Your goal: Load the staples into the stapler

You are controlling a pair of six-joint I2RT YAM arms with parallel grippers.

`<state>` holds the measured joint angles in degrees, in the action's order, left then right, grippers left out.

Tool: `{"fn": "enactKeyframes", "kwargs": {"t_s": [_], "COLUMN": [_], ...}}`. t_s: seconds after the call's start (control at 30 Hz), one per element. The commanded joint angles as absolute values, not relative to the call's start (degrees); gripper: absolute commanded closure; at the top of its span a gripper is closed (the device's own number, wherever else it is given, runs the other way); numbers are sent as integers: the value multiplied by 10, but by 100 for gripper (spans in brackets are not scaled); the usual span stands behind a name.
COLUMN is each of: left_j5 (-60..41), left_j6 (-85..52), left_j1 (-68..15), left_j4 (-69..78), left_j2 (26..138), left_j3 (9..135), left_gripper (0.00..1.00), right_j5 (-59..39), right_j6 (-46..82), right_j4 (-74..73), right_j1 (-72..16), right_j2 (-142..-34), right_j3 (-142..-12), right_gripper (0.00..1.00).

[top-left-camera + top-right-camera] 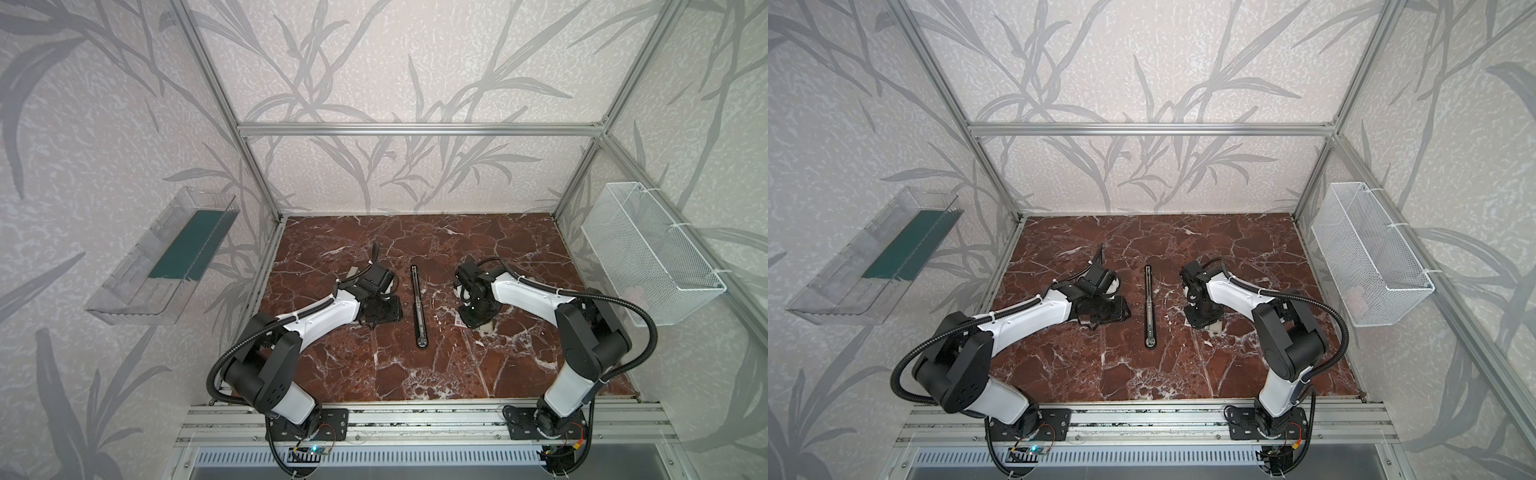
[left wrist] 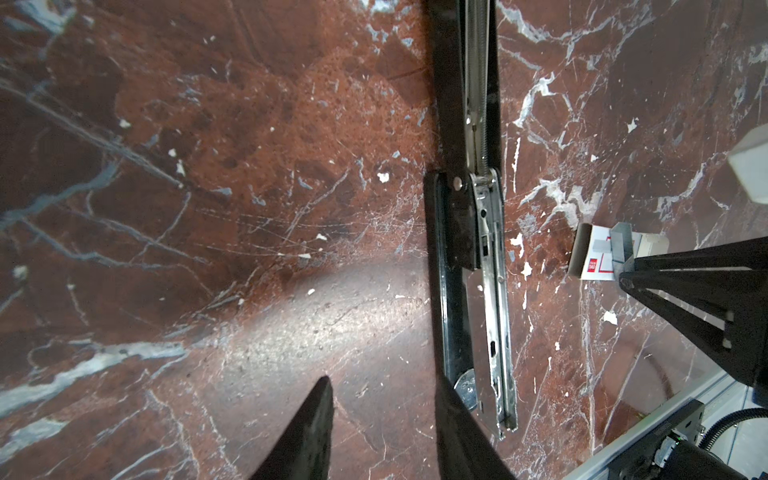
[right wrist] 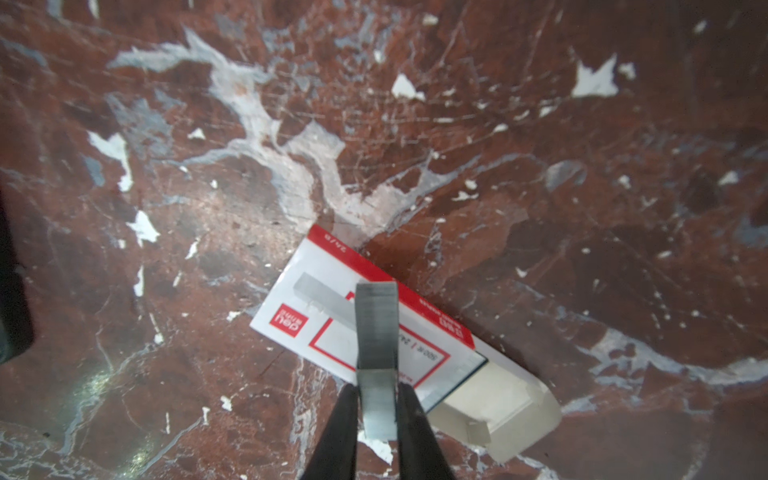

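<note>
My right pincer (image 3: 377, 397) grips the staples (image 3: 376, 328) above their box (image 3: 291, 307); my left pincer (image 2: 384, 395) hangs half-open, empty, beside the stapler (image 1: 417, 305), which lies open on the bench (image 1: 457, 365). Next I must line the strip up with its rail (image 2: 492, 266)

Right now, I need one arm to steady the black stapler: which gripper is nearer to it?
Left. The left gripper hangs open right beside the stapler; the right gripper is farther off, over the staple box, shut on the staples.

Stapler (image 1: 1148, 307) open flat on tabletop (image 1: 1183, 374)
</note>
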<state>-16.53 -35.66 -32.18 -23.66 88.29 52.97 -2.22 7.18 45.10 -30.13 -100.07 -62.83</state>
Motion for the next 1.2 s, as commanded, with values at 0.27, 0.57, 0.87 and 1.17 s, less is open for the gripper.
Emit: {"fn": "enactKeyframes", "kwargs": {"t_s": [0.27, 0.57, 0.87, 1.17], "left_j5": [-163, -167, -168, -166], "left_j6": [-359, -358, -360, -361], "left_j1": [-320, -319, -319, -319], "left_j4": [-245, -240, -237, -238], "left_j2": [876, 879, 877, 874], "left_j3": [523, 523, 519, 517], "left_gripper": [58, 58, 58, 58], "right_j5": [-22, -3, -17, -30], "right_j6": [69, 65, 69, 80], "right_j4": [474, 505, 491, 471], "right_j1": [-304, -305, -304, -308], "right_j2": [-1005, -957, -962, -995], "right_j3": [-641, -650, -640, -618], "right_gripper": [81, 79, 75, 71]}}
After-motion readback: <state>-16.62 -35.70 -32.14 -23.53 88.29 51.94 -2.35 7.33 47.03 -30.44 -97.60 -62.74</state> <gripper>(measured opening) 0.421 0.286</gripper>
